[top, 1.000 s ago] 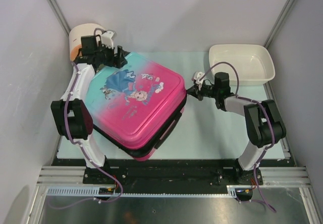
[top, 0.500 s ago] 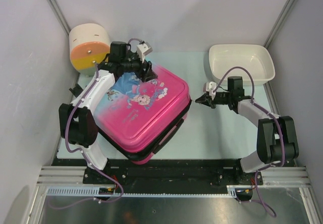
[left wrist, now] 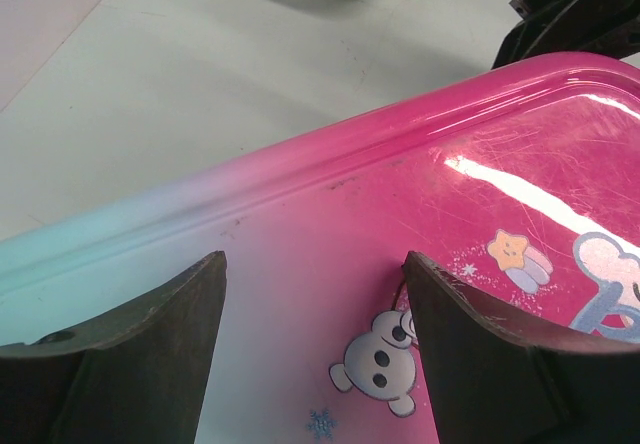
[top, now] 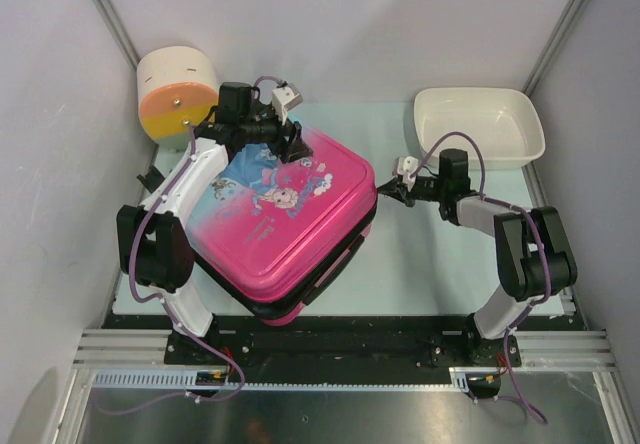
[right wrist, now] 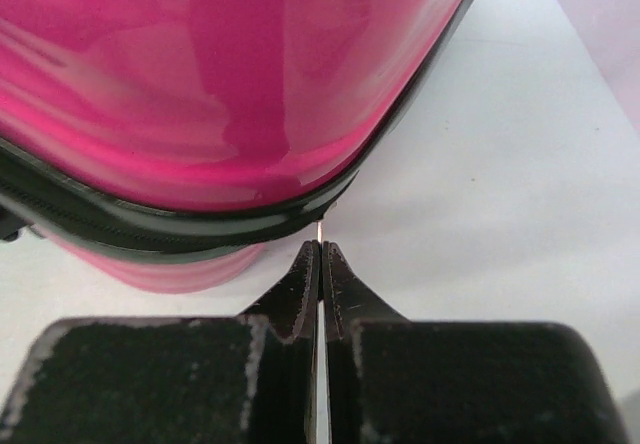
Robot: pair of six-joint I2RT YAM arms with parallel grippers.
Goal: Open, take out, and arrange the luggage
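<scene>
The luggage point(top: 285, 229) lies flat and closed on the table, its pink-to-teal printed lid facing up. My left gripper point(top: 298, 146) hovers open over the lid's far edge. In the left wrist view its two dark fingers point(left wrist: 150, 334) straddle the snowman print on the luggage point(left wrist: 400, 194), with nothing between them. My right gripper point(top: 385, 192) is at the case's right corner. In the right wrist view it point(right wrist: 320, 246) is shut on a thin metal zip pull point(right wrist: 320, 230) that sticks out towards the black zip of the luggage point(right wrist: 200, 84).
A white basin point(top: 480, 124) stands at the back right. A cream-and-orange drawer box point(top: 177, 94) stands at the back left, close behind my left arm. Grey walls close in on both sides. The arm bases and a metal rail run along the near edge.
My left gripper swung from beside the drawer box to over the lid's far edge. The luggage shifted slightly to the right. My right gripper stayed shut and moved a little by the case's corner.
</scene>
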